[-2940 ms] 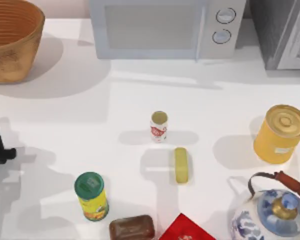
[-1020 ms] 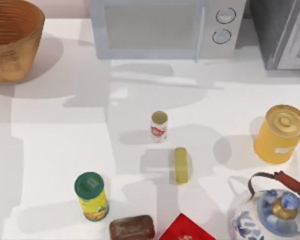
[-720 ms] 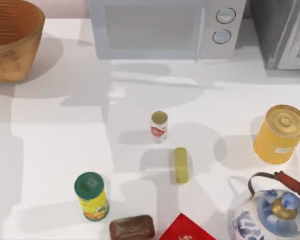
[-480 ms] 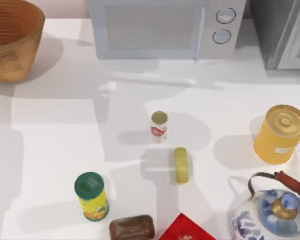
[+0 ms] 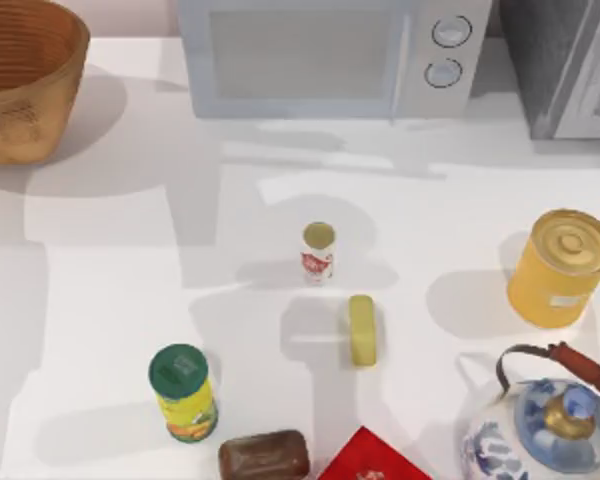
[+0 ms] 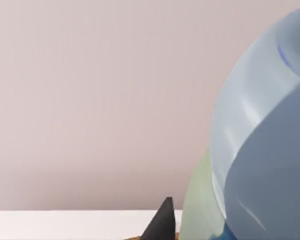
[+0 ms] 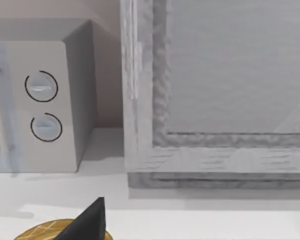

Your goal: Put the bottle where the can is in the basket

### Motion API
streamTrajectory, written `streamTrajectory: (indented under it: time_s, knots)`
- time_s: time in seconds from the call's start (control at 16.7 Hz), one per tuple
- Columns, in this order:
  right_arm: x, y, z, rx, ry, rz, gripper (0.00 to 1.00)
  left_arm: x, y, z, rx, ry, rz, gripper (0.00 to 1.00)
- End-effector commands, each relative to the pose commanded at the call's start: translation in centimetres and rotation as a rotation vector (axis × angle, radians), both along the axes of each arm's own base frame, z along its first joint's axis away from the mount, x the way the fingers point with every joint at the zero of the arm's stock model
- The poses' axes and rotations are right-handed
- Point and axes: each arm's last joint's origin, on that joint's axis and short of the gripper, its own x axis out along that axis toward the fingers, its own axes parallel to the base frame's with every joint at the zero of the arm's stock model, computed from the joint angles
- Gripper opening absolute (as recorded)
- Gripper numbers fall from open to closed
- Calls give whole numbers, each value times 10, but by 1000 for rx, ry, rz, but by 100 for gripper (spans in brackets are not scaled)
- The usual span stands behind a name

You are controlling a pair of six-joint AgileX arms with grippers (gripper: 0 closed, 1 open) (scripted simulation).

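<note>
Bottle (image 6: 260,150) — against left fingers (image 6: 160,222), grip unclear | can (image 5: 318,252) mid-table, beside yellow bar (image 5: 361,329) | basket (image 5: 25,120) far-left.

One dark finger tip (image 6: 162,220) of the left gripper shows.

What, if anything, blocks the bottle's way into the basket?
Nothing visible does. The basket stands at the far left corner of the table, with nothing in the part of its inside that shows. The can stands mid-table, well apart from it. The bottle shows close up in the left wrist view.
</note>
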Motion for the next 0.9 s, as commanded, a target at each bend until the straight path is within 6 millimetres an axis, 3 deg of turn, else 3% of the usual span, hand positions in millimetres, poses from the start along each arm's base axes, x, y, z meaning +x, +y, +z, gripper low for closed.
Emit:
streamTrajectory:
  time_s: [0.3,0.9]
  knots:
    - [0,0,0,0,0,0,100,2,0,-2,0,-1,-1,0]
    - [0,0,0,0,0,0,100,2,0,-2,0,-1,-1,75]
